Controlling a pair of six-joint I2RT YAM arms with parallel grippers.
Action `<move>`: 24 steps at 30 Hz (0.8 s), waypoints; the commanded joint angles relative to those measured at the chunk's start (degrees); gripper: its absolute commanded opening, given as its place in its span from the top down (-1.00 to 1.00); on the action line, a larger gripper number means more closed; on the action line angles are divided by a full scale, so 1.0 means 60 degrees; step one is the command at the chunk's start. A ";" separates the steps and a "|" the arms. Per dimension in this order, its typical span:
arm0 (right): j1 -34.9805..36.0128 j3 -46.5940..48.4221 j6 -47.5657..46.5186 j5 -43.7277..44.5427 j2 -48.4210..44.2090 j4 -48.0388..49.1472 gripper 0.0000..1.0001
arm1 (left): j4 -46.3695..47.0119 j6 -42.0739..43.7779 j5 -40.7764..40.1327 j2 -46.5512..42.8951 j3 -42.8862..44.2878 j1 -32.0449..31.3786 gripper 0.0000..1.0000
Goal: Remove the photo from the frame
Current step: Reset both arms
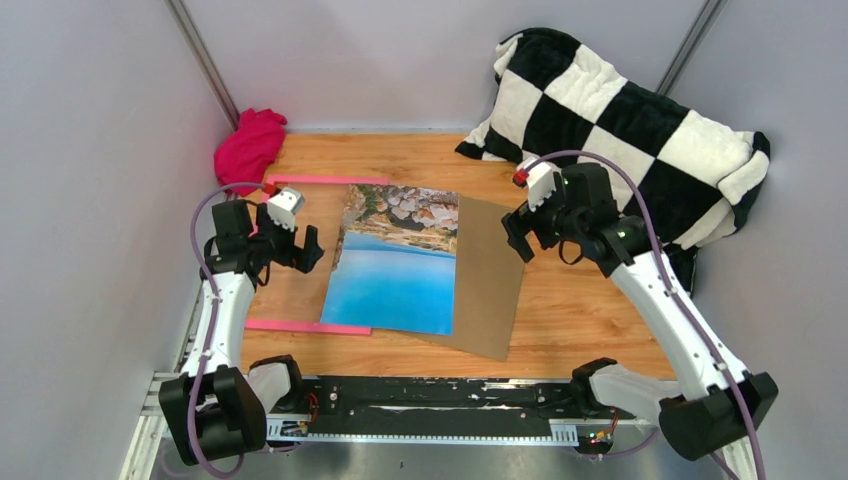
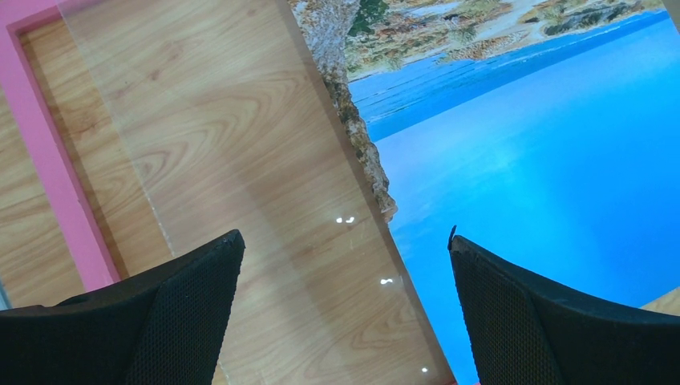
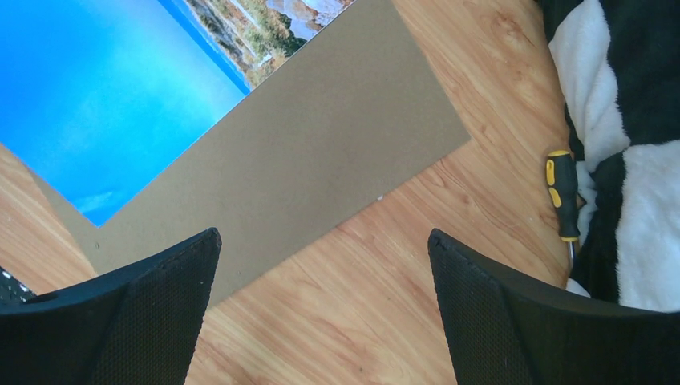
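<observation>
The photo (image 1: 395, 265), blue sea and sky with a rocky shore, lies flat at the table's middle. Its right part rests on a loose brown board (image 1: 490, 280). Its left edge overlaps the frame (image 1: 305, 327), a thin pink border lying flat around a clear pane. My left gripper (image 1: 306, 250) is open and empty, hovering over the pane just left of the photo's edge. In the left wrist view the gripper (image 2: 345, 249) straddles the photo's (image 2: 545, 160) left edge, with the pink border (image 2: 48, 152) at far left. My right gripper (image 1: 520, 238) is open and empty above the board's right edge (image 3: 305, 144).
A black-and-white checkered blanket (image 1: 620, 130) fills the back right. A magenta cloth (image 1: 250, 145) lies at the back left corner. A yellow-and-black screwdriver (image 3: 564, 196) lies beside the blanket. Grey walls close in both sides.
</observation>
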 commanded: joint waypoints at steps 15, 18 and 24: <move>-0.0103 -0.1907 -0.0661 0.2560 -0.4761 0.0673 -1.00 | -0.1834 0.0840 0.0256 -0.2020 0.1394 0.0068 -1.00; -0.0303 -0.1861 -0.0566 0.1719 -0.4940 0.0455 -1.00 | -0.1856 0.0681 0.0112 -0.2331 0.1438 -0.0074 -1.00; -0.0682 -0.2025 -0.0519 0.0633 -0.5493 0.0201 -1.00 | -0.1833 0.0486 -0.1927 -0.1740 0.1335 -0.2816 -1.00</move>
